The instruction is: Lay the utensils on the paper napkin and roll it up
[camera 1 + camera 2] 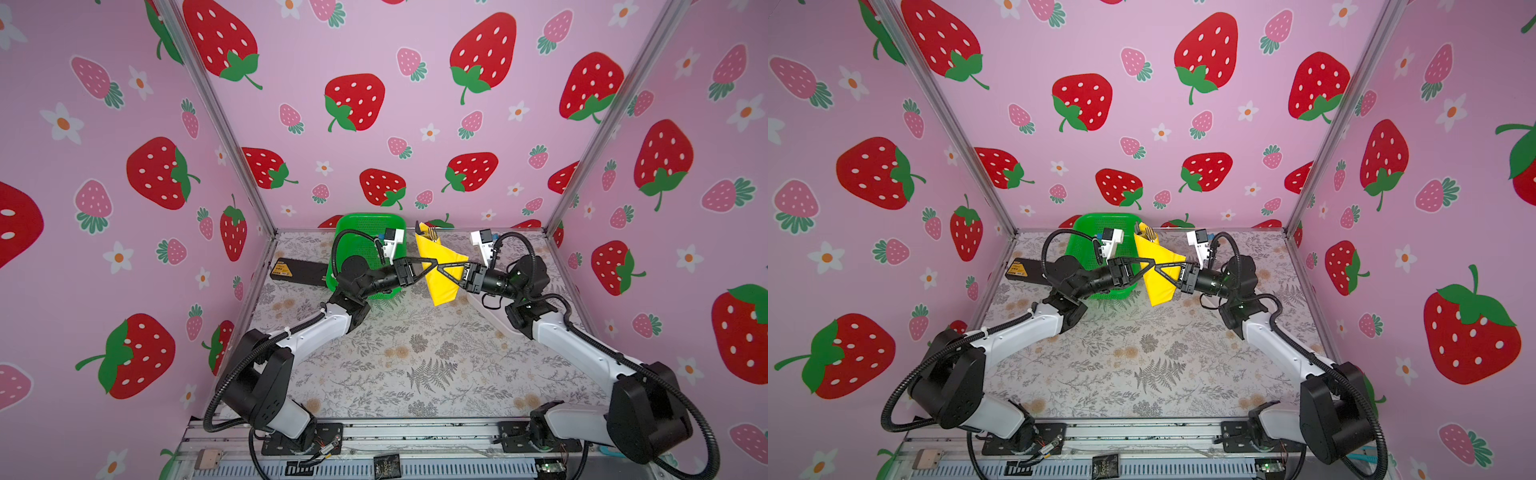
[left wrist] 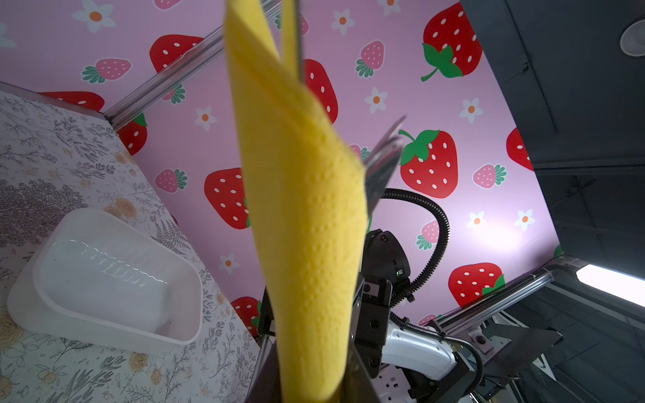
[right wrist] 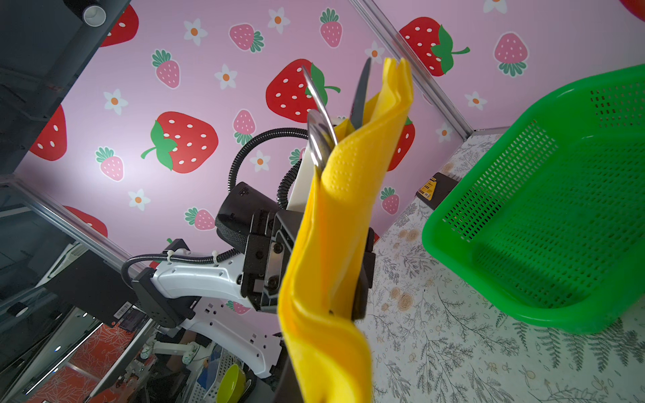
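Two grippers (image 1: 436,263) (image 1: 439,267) clamp rolled paper napkin (image 1: 432,249) aloft (utensils (image 3: 319,139) protruding).

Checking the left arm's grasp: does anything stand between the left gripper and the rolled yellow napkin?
Nothing visible does. The left gripper has its jaws on either side of the paper napkin, with only the roll in the gap. The right gripper is shut on it from the opposite side.

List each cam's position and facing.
Top views: high in front, facing down and back over the table; left arm, right arm show.
Left wrist: on left arm, looks past its own fingers and the paper napkin toward right arm.
Right wrist: on right arm, faces opposite, toward left arm, green basket.
Wrist views share paper napkin, utensils.
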